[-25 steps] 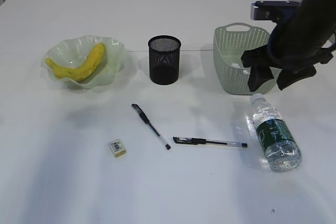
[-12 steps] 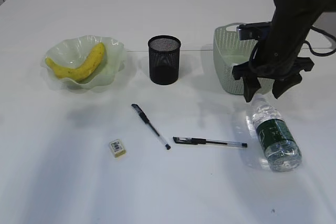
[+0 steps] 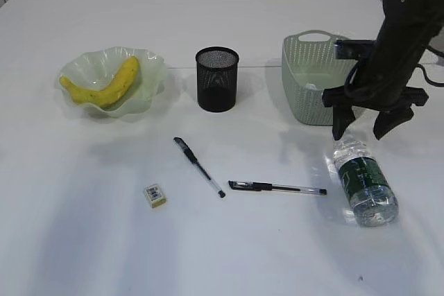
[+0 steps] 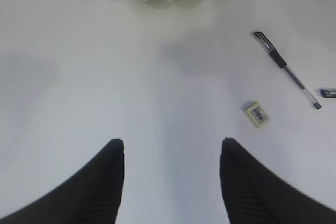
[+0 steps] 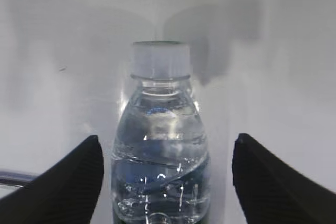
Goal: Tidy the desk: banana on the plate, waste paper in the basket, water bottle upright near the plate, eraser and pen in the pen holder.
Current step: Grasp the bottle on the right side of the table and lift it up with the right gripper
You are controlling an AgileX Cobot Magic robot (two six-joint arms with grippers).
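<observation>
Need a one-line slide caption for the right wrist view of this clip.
Open right gripper poised around the neck of the water bottle lying on the white desk.

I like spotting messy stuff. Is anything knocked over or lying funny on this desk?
Yes. The water bottle lies on its side near the basket, not standing. Two pens and the eraser lie loose on the desk. Nothing looks spilled.

The exterior camera looks down at a slant over the whole desk (image 3: 104, 240), while the left wrist camera faces down from higher, sharing the eraser (image 4: 256, 114), and the right wrist camera sits close over the bottle (image 5: 160, 150).
</observation>
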